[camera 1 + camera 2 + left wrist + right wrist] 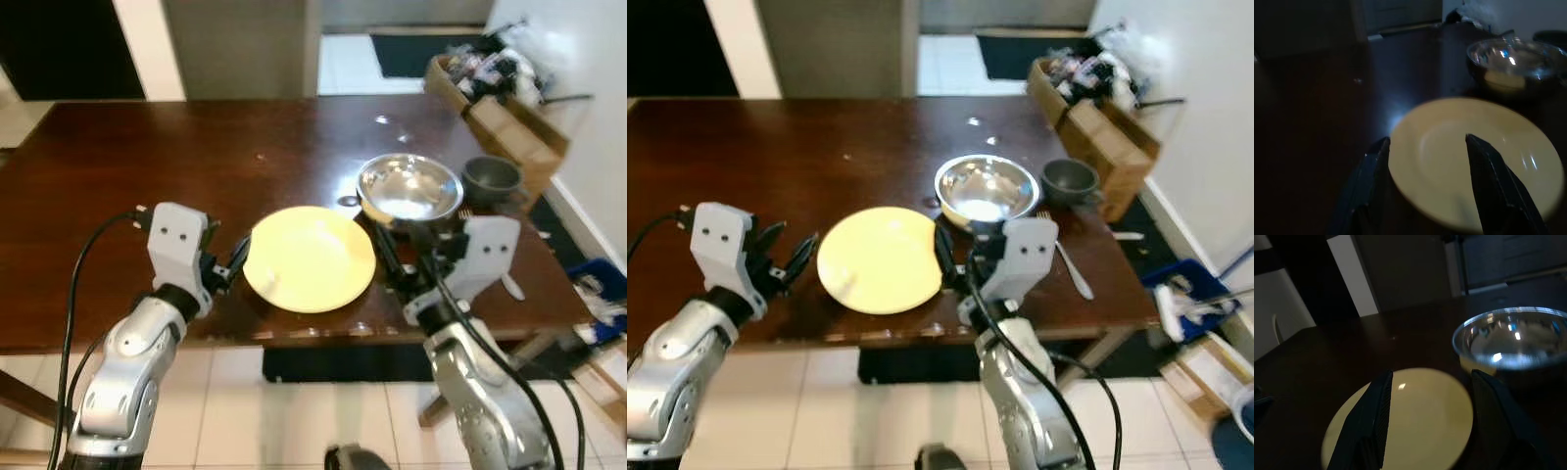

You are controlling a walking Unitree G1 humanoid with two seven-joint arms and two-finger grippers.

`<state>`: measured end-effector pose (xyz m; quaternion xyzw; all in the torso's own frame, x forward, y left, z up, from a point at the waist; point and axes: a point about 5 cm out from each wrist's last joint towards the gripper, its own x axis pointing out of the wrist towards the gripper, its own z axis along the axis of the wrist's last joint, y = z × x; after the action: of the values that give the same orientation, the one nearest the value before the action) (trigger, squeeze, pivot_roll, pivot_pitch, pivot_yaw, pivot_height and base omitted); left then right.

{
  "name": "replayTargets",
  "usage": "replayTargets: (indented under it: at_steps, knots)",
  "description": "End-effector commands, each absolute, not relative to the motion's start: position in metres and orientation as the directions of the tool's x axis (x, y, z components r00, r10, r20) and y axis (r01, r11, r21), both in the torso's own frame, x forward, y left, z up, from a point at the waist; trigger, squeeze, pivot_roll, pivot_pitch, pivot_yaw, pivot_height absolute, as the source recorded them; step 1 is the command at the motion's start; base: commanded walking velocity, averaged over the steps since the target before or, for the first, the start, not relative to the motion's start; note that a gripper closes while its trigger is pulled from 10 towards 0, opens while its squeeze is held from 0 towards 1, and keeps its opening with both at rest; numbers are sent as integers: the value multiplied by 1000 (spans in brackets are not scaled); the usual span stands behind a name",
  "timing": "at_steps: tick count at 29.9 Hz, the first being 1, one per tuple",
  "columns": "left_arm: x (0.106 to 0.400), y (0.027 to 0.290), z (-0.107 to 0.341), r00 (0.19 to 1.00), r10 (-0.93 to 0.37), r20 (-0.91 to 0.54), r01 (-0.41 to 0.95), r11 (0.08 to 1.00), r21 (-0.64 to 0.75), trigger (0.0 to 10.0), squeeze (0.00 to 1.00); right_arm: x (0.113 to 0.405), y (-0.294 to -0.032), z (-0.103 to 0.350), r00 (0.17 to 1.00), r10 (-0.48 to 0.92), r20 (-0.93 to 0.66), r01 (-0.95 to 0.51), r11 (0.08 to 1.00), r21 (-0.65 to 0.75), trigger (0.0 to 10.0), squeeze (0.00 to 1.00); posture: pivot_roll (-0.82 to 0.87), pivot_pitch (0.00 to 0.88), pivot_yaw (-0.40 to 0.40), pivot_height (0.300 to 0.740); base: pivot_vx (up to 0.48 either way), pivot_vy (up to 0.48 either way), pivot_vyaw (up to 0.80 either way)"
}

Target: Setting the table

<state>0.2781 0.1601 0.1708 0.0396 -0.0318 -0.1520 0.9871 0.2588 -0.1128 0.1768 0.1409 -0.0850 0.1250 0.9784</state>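
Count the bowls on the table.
2. A steel bowl sits just behind the yellow plate toward the robot's right; a small grey bowl stands right of it, near the table edge.

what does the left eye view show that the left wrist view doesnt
Left eye view alone: both silver arms, the right tool, a dark grey bowl, a fork by the table's right edge, and cardboard boxes along the wall. Left wrist view alone: a close look along the left tool, its fingers open over the plate's near rim. Both: the yellow plate, the steel bowl and the dark wooden table.
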Motion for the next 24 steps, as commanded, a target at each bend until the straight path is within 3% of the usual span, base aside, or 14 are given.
replayTargets:
  at_steps: [1, 24]
  knots:
    - [277, 163, 170, 954, -296, 38, 292, 952, 92, 10000, 0, 258, -111, 174, 955, 232, 187, -276, 924, 264, 10000, 0, -116, 25, 58, 740, -371, 0, 0]
    - [277, 163, 169, 954, -297, 35, 293, 952, 89, 10000, 0, 258, -112, 171, 956, 235, 175, -276, 923, 267, 10000, 0, -115, 25, 57, 740, -369, 0, 0]
